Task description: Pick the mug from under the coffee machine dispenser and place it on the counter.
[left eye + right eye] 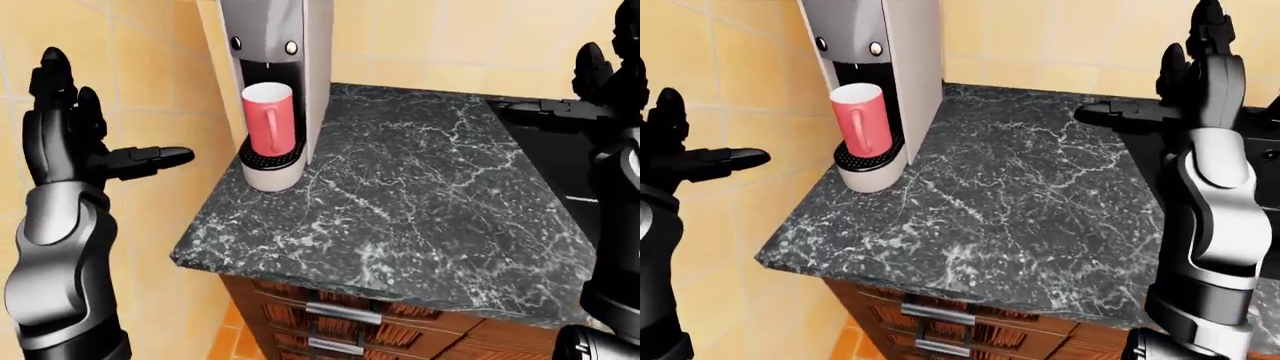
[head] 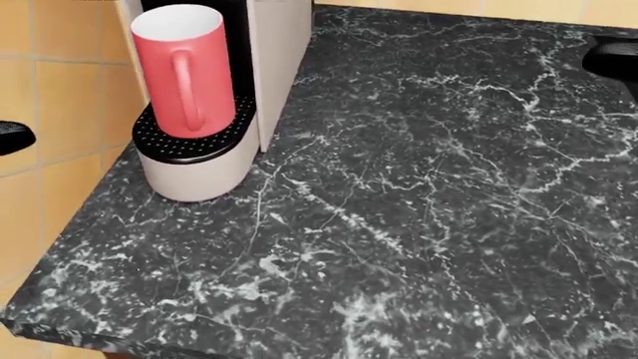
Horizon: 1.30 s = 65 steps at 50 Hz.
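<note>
Mug [image 2: 185, 69], pinkish-red with a white inside, stands upright on the black perforated drip tray [image 2: 194, 142] of the coffee machine [image 1: 275, 82], right under the dispenser, in the upper left of the head view. Its handle faces the camera. The machine sits at the upper left corner of the dark marbled counter [image 2: 428, 209], against a yellow tiled wall [image 1: 150, 75]. Wooden drawers [image 1: 340, 315] with metal pulls show beneath the counter edge in the left-eye view.

Left hand [image 1: 70, 124] is raised at the left edge of the left-eye view, fingers spread open and holding nothing, thumb pointing toward the machine but well apart from the mug. Right hand [image 1: 1195, 75] is raised at the upper right of the right-eye view, fingers also open and empty, over the far right side of the counter
</note>
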Tool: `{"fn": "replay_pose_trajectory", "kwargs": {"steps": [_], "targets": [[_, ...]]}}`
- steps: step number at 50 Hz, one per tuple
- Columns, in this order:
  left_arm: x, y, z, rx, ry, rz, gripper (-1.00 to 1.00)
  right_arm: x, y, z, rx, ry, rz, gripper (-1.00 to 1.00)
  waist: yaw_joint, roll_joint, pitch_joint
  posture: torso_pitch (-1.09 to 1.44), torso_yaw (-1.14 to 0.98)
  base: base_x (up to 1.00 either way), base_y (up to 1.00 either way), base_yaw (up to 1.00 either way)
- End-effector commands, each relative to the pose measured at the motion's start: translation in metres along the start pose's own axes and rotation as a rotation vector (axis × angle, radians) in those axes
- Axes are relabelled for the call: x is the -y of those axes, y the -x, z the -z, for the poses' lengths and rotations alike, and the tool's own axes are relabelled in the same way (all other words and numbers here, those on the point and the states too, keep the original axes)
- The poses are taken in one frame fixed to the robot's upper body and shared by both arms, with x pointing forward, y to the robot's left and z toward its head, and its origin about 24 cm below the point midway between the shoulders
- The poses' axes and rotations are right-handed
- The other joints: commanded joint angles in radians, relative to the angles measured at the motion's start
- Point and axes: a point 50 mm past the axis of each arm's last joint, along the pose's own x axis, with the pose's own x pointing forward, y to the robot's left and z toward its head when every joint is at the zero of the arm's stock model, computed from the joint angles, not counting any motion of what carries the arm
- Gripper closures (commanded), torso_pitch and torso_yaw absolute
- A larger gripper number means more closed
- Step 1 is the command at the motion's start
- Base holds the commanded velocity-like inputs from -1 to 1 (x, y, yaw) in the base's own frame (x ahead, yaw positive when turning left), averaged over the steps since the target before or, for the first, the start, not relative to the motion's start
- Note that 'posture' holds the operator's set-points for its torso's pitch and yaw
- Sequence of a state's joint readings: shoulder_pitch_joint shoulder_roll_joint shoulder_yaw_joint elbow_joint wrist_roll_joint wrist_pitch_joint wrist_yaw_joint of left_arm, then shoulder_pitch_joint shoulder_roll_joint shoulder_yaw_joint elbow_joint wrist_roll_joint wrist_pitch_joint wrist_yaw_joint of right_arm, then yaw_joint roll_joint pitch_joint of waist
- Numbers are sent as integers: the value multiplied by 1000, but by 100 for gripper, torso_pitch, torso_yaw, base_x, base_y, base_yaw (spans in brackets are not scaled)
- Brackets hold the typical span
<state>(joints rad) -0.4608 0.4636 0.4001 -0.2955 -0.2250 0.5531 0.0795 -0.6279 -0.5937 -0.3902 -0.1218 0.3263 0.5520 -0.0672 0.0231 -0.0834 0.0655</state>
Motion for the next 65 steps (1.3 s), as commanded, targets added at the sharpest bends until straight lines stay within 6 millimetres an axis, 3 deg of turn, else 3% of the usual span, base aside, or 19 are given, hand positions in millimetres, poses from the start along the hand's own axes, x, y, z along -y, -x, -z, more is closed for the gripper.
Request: {"fn": "replay_pose_trajectory", "kwargs": {"steps": [1, 2, 6, 10, 11, 14, 23, 48, 65], "targets": [[-1, -2, -20, 95, 0, 0, -100, 1, 2, -18, 73, -5, -3, -100, -7, 3, -14, 0, 0, 0, 0, 0], [-1, -2, -20, 95, 0, 0, -100, 0, 2, -19, 72, -3, -5, -100, -5, 7, -25, 0, 0, 0, 0, 0], [0, -2, -20, 94, 1, 1, -100, 0, 2, -17, 64, 12, -7, -100, -15, 36, -15, 0, 0, 0, 0, 0], [0, -2, -20, 94, 1, 2, -100, -3, 2, -17, 78, 51, -14, -100, -33, 107, -29, 0, 0, 0, 0, 0], [0, -2, -20, 93, 1, 2, -100, -4, 1, -16, 72, 60, -14, -100, -31, 87, -20, 0, 0, 0, 0, 0], [0, -1, -19, 92, 2, 3, -100, -4, 1, -16, 58, 51, -13, -100, -29, 88, -37, 0, 0, 0, 0, 0], [5, 1, -19, 74, 34, 17, -100, 0, 2, -16, 51, 42, -18, -100, -19, 74, -43, 0, 0, 0, 0, 0], [24, 6, -29, 72, 67, 75, -100, -2, 4, -15, 43, 46, -43, -100, -17, 74, -47, 0, 0, 0, 0, 0], [53, 10, -37, 58, 122, 176, -100, -1, 5, -18, 51, 32, -51, -100, -18, 67, -44, 0, 0, 0, 0, 0]]}}
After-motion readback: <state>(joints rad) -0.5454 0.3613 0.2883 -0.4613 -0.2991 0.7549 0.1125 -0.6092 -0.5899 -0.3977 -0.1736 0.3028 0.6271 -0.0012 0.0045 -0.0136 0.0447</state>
